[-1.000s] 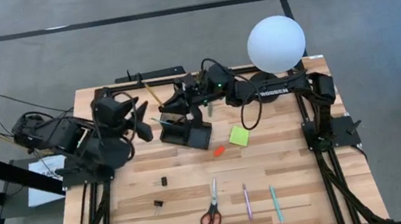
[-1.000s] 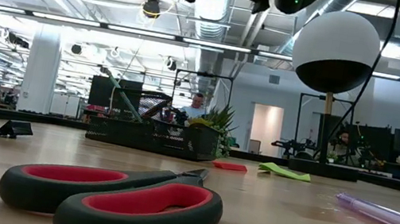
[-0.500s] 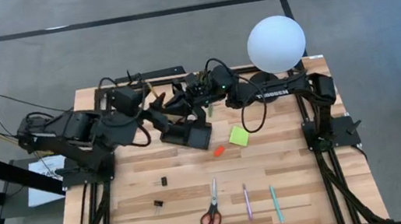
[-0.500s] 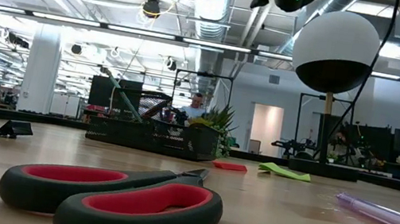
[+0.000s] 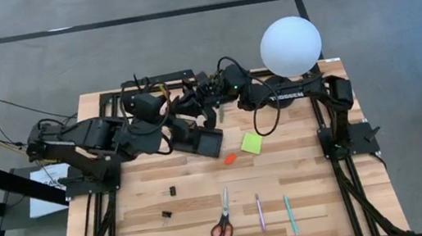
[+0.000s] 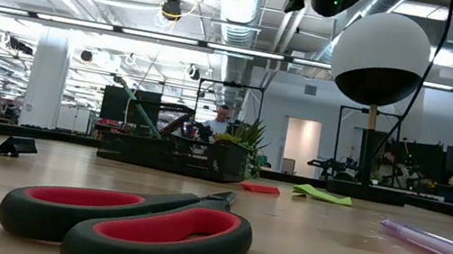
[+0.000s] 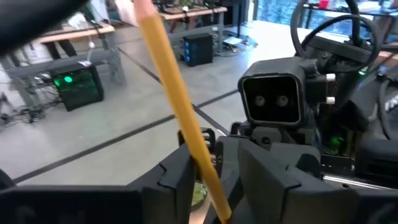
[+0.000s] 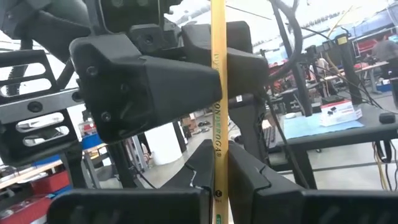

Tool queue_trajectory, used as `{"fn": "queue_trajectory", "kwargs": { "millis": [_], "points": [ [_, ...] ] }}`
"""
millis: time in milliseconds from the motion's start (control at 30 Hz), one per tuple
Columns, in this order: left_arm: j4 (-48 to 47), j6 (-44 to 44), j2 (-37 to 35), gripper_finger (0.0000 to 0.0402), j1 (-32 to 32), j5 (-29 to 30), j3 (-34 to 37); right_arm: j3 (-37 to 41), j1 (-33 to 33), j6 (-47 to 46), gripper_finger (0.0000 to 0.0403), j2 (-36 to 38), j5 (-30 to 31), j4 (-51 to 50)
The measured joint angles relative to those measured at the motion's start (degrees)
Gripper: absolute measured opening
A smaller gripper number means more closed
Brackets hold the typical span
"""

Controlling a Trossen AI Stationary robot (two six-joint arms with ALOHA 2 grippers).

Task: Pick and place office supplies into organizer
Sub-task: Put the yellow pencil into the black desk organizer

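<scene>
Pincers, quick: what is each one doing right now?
Left pincer: closing on the yellow pencil.
Right pincer: closed on the same yellow pencil, above the organizer.

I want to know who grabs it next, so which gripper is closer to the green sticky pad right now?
Right. The right gripper hangs over the organizer's far side, nearer the green sticky pad. The left gripper sits just beside the right one. The right grips the yellow pencil; the left is still closing on it.
</scene>
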State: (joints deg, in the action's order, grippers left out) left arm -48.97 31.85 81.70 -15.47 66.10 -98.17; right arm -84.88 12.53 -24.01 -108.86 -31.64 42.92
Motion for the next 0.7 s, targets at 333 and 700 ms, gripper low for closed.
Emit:
{"fn": "queue_trajectory", "kwargs": {
  "millis": [333,700],
  "points": [
    [1.1,-1.7,-0.3,0.0013,0.2,1.3,0.0,0.0,0.3,1.2,0.0023,0.0,0.2,-0.2],
    [-0.2,-3.4,-0.3,0.0007,0.5,4.9,0.0,0.0,2.1,0.1,0.0059,0.2,-0.8,-0.9]
  ]
}}
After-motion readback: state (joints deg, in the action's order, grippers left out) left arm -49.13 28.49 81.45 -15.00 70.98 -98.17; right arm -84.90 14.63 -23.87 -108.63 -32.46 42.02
